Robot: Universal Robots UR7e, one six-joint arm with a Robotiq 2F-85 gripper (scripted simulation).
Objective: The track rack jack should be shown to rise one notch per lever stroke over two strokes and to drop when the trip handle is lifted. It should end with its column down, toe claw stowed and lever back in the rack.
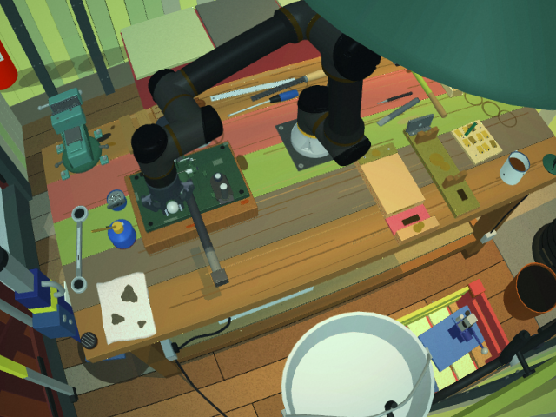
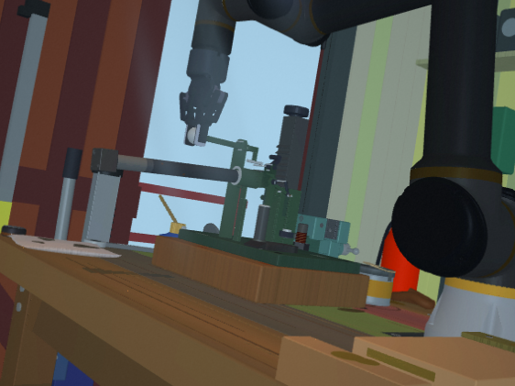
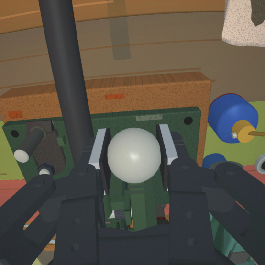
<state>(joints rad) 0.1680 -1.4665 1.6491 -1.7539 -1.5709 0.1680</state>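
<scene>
The trip handle's white ball knob (image 3: 133, 155) (image 2: 191, 135) (image 1: 172, 207) is gripped between the fingers of my closed gripper (image 3: 133, 158) (image 2: 196, 139), at the end of a thin green arm reaching out from the top of the jack frame (image 2: 238, 189). The dark rack column (image 2: 293, 147) stands raised behind the frame, with a round cap on top. The long dark lever (image 1: 204, 238) (image 2: 174, 168) (image 3: 65, 74) sits in the jack's socket and sticks out level over the bench toward its near edge. The jack stands on a green base plate (image 1: 191, 188) on a wooden block (image 2: 261, 271).
A short dark peg with a white end (image 3: 28, 147) stands up from the base plate beside the lever. A blue canister (image 1: 122, 233) (image 3: 232, 118), a wrench (image 1: 79, 249) and a stained rag (image 1: 126, 307) lie left of the block. A green vise (image 1: 74, 134) stands behind.
</scene>
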